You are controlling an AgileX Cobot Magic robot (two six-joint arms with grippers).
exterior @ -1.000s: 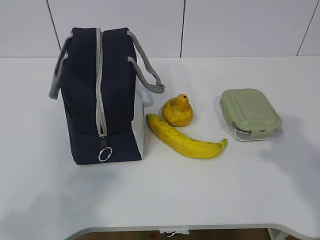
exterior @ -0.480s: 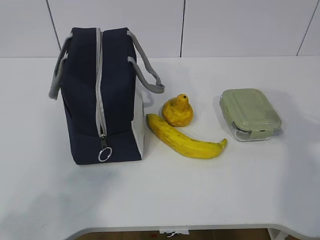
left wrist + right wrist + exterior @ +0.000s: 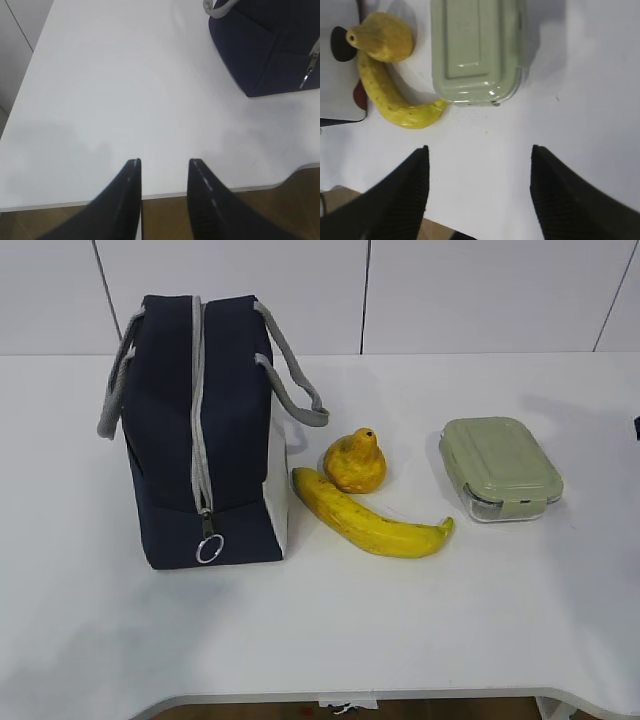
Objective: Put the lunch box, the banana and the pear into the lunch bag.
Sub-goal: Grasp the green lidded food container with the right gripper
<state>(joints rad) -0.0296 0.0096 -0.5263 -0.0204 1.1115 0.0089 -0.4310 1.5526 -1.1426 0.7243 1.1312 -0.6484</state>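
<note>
My right gripper hangs wide open to the right of the lunch box; my left gripper (half open, empty) hovers beside the bag.

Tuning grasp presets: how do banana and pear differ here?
Shape: the banana is long and curved, the pear squat and rounded. Pose: the banana lies flat, the pear sits stem-up. Colour: the banana is yellow, the pear more orange with brownish blemishes. Both rest on the table beside the lunch bag.
</note>
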